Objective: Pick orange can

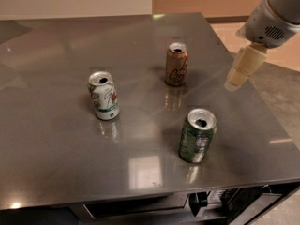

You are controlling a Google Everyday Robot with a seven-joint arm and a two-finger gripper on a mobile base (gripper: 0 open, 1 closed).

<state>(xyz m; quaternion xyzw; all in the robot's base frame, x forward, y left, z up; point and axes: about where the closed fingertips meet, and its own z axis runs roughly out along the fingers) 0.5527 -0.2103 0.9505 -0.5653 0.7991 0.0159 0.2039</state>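
Observation:
The orange can (176, 63) stands upright on the steel table (56, 144), right of centre toward the back, with a dark cursive logo and a silver opened top. My gripper (240, 73) hangs from the arm at the upper right, above the table's right side. It is to the right of the orange can and well apart from it, holding nothing.
A white can with green and red marks (103, 95) stands at the left of centre. A dark green can (197, 135) stands near the front right. The table's right edge (253, 97) borders a tan floor; the front edge is close below.

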